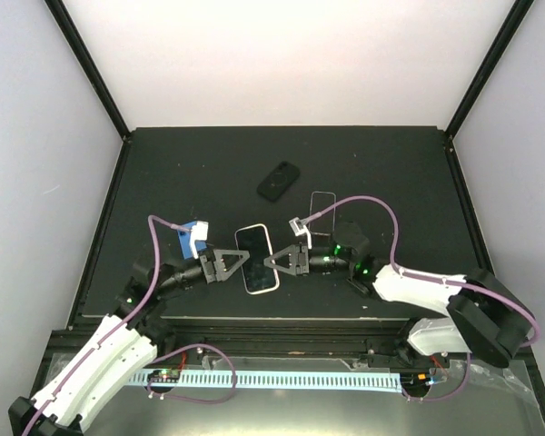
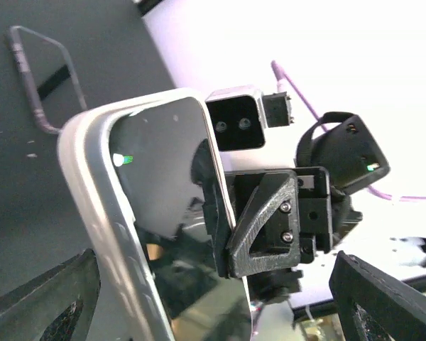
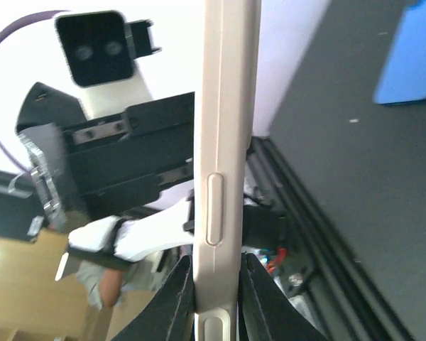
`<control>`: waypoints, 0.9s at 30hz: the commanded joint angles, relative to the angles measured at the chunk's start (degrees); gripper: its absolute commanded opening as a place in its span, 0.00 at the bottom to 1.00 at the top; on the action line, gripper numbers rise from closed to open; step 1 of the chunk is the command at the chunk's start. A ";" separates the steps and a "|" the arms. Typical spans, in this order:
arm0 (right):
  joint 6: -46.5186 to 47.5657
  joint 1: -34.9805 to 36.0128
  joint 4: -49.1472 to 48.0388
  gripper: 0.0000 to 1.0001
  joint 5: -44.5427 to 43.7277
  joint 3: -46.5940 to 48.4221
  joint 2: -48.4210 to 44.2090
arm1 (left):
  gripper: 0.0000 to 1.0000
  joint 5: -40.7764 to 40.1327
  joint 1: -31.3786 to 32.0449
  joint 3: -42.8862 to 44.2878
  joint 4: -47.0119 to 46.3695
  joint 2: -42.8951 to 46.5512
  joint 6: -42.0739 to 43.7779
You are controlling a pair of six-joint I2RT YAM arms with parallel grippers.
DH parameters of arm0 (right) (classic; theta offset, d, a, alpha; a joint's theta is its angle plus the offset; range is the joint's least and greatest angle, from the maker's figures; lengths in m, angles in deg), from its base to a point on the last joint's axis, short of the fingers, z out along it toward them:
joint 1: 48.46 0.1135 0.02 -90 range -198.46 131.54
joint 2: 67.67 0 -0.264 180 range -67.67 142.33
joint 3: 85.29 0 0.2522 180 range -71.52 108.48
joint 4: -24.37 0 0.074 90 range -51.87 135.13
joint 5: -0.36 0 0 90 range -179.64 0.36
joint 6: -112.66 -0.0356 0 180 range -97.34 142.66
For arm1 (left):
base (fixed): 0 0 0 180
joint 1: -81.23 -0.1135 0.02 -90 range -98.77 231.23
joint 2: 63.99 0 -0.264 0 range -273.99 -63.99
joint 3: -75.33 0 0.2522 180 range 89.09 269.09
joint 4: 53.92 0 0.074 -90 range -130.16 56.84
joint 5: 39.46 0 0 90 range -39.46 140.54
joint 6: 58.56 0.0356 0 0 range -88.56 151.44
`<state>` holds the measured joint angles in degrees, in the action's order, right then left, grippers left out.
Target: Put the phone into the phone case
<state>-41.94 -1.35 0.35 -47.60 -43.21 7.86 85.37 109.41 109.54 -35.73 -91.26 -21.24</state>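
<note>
- Black tabletop [image 1: 209,163], pale walls behind, dark rails at the edges.
- Phone [image 1: 257,259] sits mid-table near the front, between the two arms, screen up, long axis running roughly front-to-back.
- It looks lifted off the surface. In the R wrist view it is edge-on, w/ the table well behind it.
- Phone has a pale cream rim w/ a long side button. Can't tell if the rim is the phone body or a cover.
- Right gripper [image 1: 274,262] is clenched on the phone's right long edge. Its fingers [image 3: 176,298] press both flat sides of the phone, no gap visible.
- Left gripper [image 1: 236,262] is at the phone's left long edge, jaws spread.
- In the L wrist view one finger [image 2: 50,305] is just beside the pale rim on the phone's back side. The other [image 2: 383,298] stands well apart from the screen, so no grasp on that side.
- Thin see-through rectangular frame [image 1: 322,207] lies flat on the table, behind and to the right of the phone, apart from it.
- Black oblong object [image 1: 278,180] lies further back, near centre, tilted diagonally.
- Blue item [image 1: 189,238] is on the table just beside the L arm's wrist, to the left of the phone.
</note>
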 commanded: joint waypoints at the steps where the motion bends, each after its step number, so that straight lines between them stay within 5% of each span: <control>1: -4.96 -0.30 -14.77 0.16 7.92 -1.71 -4.11 | 0.91 5.89 -0.38 0.75 -9.43 1.27 -6.54; 8: -5.90 -0.33 -17.80 0.16 7.87 -4.26 -9.28 | 0.84 9.67 -0.32 -0.04 -21.13 1.26 -12.53; 20: -8.18 -0.29 -21.65 0.16 9.08 -5.07 -9.52 | 0.29 9.03 -0.32 -1.01 -30.77 1.54 -20.63; 27: -8.42 -0.27 -21.48 0.18 8.37 -5.31 -9.41 | 0.02 7.69 -0.24 0.28 -26.80 1.30 -21.13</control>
<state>-49.89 -1.35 -18.36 -38.98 -48.02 -1.06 94.05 109.39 108.21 -61.15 -90.32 -40.83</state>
